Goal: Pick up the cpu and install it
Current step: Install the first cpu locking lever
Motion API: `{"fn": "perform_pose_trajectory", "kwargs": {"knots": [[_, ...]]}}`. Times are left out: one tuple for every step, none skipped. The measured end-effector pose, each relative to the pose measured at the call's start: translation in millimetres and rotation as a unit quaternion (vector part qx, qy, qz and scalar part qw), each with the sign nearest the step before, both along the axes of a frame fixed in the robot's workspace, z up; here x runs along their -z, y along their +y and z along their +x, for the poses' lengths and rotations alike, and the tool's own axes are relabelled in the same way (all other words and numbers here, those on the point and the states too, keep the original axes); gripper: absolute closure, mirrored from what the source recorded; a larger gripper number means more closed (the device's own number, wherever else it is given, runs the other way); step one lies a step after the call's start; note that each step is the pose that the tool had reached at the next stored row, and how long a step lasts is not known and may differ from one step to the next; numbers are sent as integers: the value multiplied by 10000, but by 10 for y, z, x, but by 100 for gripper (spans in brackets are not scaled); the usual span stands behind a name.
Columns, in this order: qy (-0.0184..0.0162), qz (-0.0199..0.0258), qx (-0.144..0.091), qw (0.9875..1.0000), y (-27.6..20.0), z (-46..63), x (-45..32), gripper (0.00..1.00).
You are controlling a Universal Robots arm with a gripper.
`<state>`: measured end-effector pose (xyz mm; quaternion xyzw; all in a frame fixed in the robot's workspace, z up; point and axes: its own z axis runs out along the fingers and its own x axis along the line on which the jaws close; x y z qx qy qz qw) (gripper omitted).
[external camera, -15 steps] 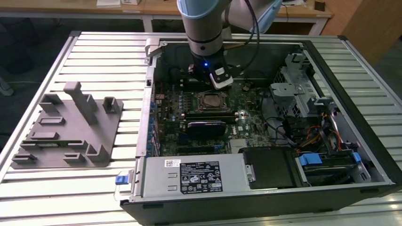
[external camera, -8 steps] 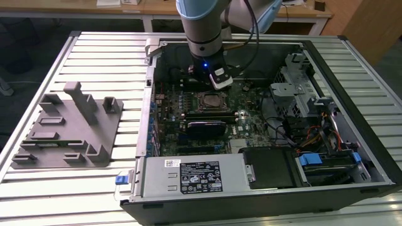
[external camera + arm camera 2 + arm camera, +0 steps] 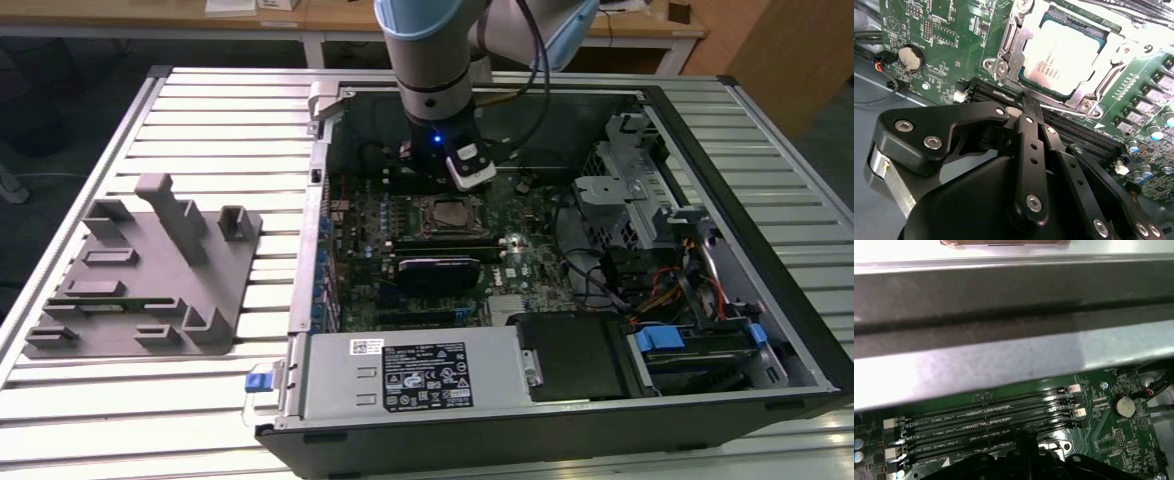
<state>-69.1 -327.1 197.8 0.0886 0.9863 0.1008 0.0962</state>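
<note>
my gripper (image 3: 1025,100) is pressed together with nothing between its fingers (image 3: 1030,112); in the second wrist view the two dark links meet at a single tip and no chip sits there. in the exterior view the gripper (image 3: 451,178) hangs inside the open case (image 3: 747,150), low over the board (image 3: 534,265). just ahead of my tip, and a little below it, lies the cpu (image 3: 1063,59), its pale metal top up, flat inside the socket (image 3: 1009,37); in the exterior view the cpu (image 3: 447,214) shows as a square in the middle of the board, just below the gripper. the silver frame of the socket lies around the chip's edges, and i cannot tell whether it is latched. directly under my tip run the long dark memory slots (image 3: 989,417), and off to one side is the round coin cell (image 3: 909,56). well away, outside the case, stands the grey fixture (image 3: 147,270) on the slatted table (image 3: 200,110). i judge the pick and the placing to be done, since the chip rests in its seat and i hold nothing; the step in hand looks like the close of the install. any further move here calls for care: the tip is close to the slots and the socket frame, so i would want a straight, clean path with no sideways drag across the board.
</note>
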Motion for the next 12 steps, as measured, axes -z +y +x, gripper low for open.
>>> {"fn": "perform_pose_trajectory", "kwargs": {"knots": [[0,0,-9,10000,2,0,1,89],[-1,1,-17,10000,4,0,3,89],[0,1,-25,10000,6,0,4,89],[0,1,-30,10000,10,0,4,89],[0,1,-33,10000,14,0,5,89],[0,1,-33,10000,17,0,7,89],[0,2,-34,10000,21,0,9,89],[-1,2,-34,10000,23,1,11,89],[-1,3,-33,10000,25,2,13,89],[-1,3,-29,10000,27,2,15,89],[0,1,-25,10000,27,3,15,89],[0,1,-20,10000,27,4,16,89]]}}
